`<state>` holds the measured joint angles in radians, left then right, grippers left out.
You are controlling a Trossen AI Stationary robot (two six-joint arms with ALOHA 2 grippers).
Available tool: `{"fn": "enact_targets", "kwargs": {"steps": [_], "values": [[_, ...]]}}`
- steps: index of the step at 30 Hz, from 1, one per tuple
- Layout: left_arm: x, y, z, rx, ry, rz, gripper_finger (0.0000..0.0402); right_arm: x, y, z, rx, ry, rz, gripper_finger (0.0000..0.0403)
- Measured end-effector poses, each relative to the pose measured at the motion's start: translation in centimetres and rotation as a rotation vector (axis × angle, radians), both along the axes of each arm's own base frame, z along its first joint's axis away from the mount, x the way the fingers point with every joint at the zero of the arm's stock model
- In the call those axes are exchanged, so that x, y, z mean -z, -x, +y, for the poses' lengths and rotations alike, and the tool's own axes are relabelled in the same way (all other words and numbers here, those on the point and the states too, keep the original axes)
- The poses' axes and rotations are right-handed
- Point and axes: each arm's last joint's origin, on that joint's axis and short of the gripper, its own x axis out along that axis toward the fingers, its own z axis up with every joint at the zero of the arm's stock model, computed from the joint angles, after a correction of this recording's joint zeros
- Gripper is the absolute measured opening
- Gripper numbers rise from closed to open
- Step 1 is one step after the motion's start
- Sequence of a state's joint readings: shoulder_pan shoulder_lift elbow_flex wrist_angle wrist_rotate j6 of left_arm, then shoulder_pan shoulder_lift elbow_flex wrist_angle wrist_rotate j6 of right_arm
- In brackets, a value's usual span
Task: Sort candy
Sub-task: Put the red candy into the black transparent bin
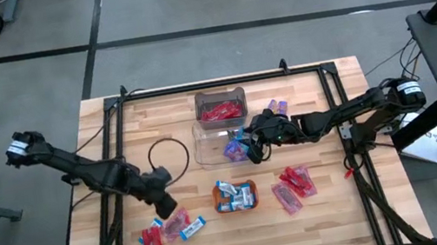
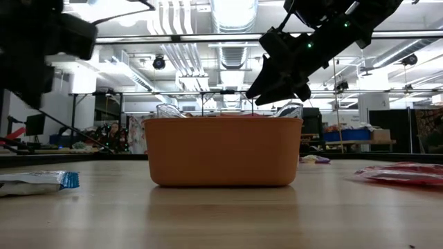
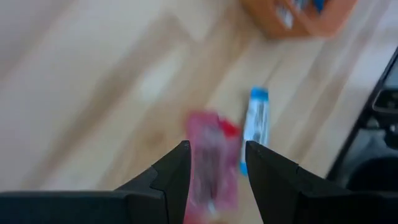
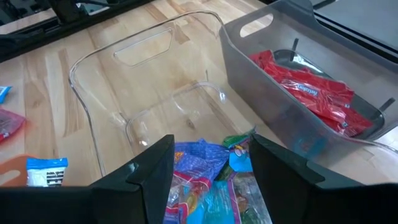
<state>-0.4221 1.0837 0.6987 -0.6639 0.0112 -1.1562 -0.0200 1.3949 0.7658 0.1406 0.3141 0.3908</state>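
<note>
My left gripper [image 1: 168, 208] [image 3: 217, 149] hovers open over the table's near left part. A red packet [image 3: 210, 165] lies below the gap between its fingers, and a blue-and-white bar [image 3: 255, 124] lies just beside it. My right gripper [image 1: 250, 142] [image 4: 211, 142] is open over the clear bin [image 1: 209, 144], with blue and purple wrapped candy [image 4: 208, 180] heaped on the bin floor between its fingers. I see no finger touching the candy. Red packets [image 1: 221, 111] fill the grey bin [image 4: 292, 118]. Blue-and-white bars [image 1: 234, 194] lie in the orange tray [image 2: 223, 151].
Loose red packets [image 1: 292, 186] lie to the right of the orange tray, and purple candy [image 1: 278, 108] sits beside the grey bin. More red and blue-and-white candy [image 1: 170, 232] lies near the left gripper. A black cable loop [image 1: 169, 157] on my left arm hangs over the table's left half.
</note>
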Motion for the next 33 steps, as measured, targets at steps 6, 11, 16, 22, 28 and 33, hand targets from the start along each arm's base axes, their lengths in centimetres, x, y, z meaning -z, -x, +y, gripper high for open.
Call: {"fn": "enact_targets", "kwargs": {"steps": [6,11,16,22,28,33], "values": [[1.1,0.3,-2.1,-0.038,0.117,0.144,0.0136,0.0,0.0,0.0,0.000,-0.001,0.001,0.0201],[2.3,0.7,-3.9,-0.088,0.201,0.305,0.0136,0.0,0.0,0.0,0.001,-0.001,0.001,0.0201],[3.6,1.7,-6.2,-0.166,0.230,0.447,0.0136,0.0,0.0,0.0,0.000,-0.001,0.002,0.0201],[4.5,2.9,-8.5,-0.264,0.243,0.534,0.0136,0.0,0.0,0.0,-0.001,-0.002,0.004,0.0201],[5.9,3.2,-9.8,-0.328,0.175,0.574,0.0136,0.0,0.0,0.1,-0.009,-0.008,0.005,0.0201],[7.2,2.5,-10.7,-0.324,0.111,0.586,0.0140,0.1,0.0,0.1,-0.026,-0.018,0.004,0.0201]]}}
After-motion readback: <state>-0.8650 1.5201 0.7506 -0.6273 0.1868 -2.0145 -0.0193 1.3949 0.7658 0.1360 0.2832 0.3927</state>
